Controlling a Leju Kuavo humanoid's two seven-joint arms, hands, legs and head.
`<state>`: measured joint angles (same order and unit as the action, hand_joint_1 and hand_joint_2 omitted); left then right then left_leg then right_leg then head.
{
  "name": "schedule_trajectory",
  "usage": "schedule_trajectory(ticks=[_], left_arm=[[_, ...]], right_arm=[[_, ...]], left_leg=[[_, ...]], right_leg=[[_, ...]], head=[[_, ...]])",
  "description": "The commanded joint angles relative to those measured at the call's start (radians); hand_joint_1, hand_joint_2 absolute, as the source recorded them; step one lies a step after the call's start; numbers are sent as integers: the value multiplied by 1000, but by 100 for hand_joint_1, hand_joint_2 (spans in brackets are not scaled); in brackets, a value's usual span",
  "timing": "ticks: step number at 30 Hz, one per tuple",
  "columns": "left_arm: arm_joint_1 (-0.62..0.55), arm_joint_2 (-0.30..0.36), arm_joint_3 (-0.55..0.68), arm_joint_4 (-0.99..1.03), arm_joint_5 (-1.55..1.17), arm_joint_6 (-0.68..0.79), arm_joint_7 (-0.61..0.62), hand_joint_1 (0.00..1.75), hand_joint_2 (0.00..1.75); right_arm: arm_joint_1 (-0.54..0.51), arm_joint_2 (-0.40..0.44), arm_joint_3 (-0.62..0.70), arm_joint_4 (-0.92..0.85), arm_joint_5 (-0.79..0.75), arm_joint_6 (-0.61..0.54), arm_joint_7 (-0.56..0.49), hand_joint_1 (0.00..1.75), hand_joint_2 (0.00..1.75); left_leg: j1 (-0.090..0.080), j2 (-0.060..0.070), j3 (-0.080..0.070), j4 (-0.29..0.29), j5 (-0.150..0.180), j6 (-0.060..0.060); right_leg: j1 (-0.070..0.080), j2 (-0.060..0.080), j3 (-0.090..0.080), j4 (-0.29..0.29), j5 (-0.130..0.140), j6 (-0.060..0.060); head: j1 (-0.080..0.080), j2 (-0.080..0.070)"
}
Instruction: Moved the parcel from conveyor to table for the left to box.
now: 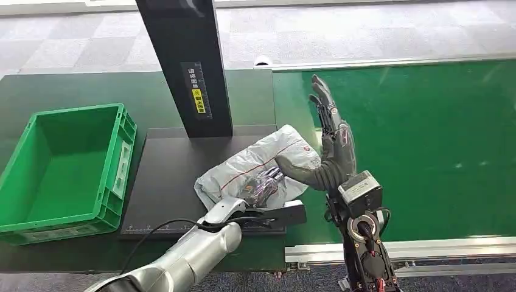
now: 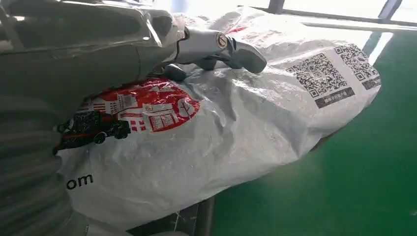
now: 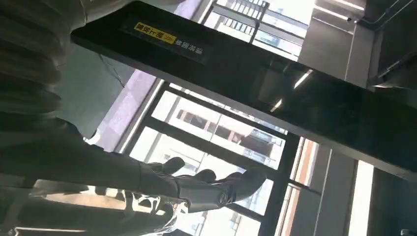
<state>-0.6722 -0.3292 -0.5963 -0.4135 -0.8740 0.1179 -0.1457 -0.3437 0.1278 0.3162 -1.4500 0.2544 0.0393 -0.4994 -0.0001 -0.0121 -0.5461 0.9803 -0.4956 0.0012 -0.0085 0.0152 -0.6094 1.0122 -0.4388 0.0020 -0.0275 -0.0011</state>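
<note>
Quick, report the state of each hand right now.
Left hand: fingers laid on the white plastic mailer parcel; whether it grips cannot be told.
Right hand: open, fingers extended upward, holding nothing.

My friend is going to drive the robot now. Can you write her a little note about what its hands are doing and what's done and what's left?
Left robot hand: resting on top of the white parcel, fingers laid over it; whether it actually grips is unclear.
Right robot hand: raised upright with fingers spread, holding nothing, its thumb against the parcel's edge.
Parcel: lying mostly on the black platform on the table, beside the green conveyor.
Green box: beside the platform, nothing in it.
Done: parcel is mostly off the conveyor.
Left: the left robot hand must grip the parcel and put it in the green box.
</note>
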Motion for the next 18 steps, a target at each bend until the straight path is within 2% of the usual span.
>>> schedule_trajectory(ticks=[1,4,5,6,7,18], left_arm=[[-21,10,-32,64,-6,-4,7,0,175],[-21,10,-32,64,-6,-4,7,0,175],[-22,12,-47,61,-37,28,29,5,175],[-22,13,-47,60,-46,38,34,162,175],[-23,15,-55,61,-64,50,47,175,175],[-26,42,3,30,-80,136,48,175,175]], right_arm=[[-20,-6,3,21,2,2,8,0,175],[-20,-6,3,21,2,2,8,0,175],[-18,-3,0,15,3,3,8,0,175],[-17,-3,-1,13,3,3,9,0,175],[-15,-1,-3,9,3,3,9,0,175],[-9,-7,7,-18,35,1,-2,0,175]], left_leg=[[0,2,2,-1,0,-1],[0,1,1,0,0,0],[1,2,1,-1,0,-1],[2,3,3,-2,0,-1],[1,1,2,-1,0,-1],[1,2,2,-2,0,-1]], right_leg=[[1,0,2,-1,0,0],[0,0,1,-1,0,0],[1,0,1,-1,0,0],[2,-1,3,-4,1,0],[1,0,2,-1,0,0],[1,0,2,-3,1,0]], head=[[0,0],[0,0],[0,0],[0,0],[0,0],[0,0]])
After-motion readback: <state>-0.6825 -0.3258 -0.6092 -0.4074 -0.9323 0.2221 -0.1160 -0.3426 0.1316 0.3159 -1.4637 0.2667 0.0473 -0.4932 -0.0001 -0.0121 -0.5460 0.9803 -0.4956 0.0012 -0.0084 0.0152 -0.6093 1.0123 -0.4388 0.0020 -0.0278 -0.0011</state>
